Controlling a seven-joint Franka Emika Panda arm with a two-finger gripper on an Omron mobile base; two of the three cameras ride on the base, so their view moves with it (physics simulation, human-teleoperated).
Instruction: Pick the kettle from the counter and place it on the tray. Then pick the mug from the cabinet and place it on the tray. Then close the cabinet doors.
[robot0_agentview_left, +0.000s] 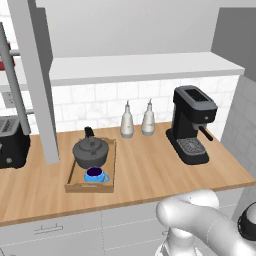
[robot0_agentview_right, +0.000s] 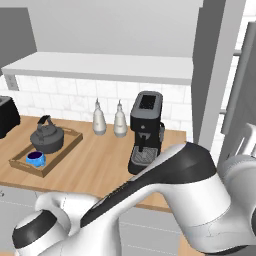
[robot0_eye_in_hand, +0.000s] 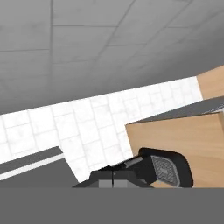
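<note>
The kettle (robot0_agentview_left: 90, 151) sits on the far half of the tray (robot0_agentview_left: 73, 173), and the mug (robot0_agentview_left: 95, 175) stands just in front of it on the near half, so I see both on the tray, close together. The tray lies on the left part of the surface (robot0_agentview_left: 150, 170), with its short ends pointing near and far. To its right, against the tiled back wall, I see two pale bottles (robot0_agentview_left: 127, 121) side by side, and further right a black coffee machine (robot0_agentview_left: 192, 124) standing well apart from the tray. A dark toaster (robot0_agentview_left: 11, 141) sits at the far left of the surface. Above, a cabinet door (robot0_agentview_left: 36, 80) hangs open, edge-on over the left end of the surface, near the tray. My hand (robot0_eye_in_hand: 113, 181) has its fingertips pressed together with nothing between them; its camera looks at the coffee machine's drip grate, the tiled wall and the surface.
</note>
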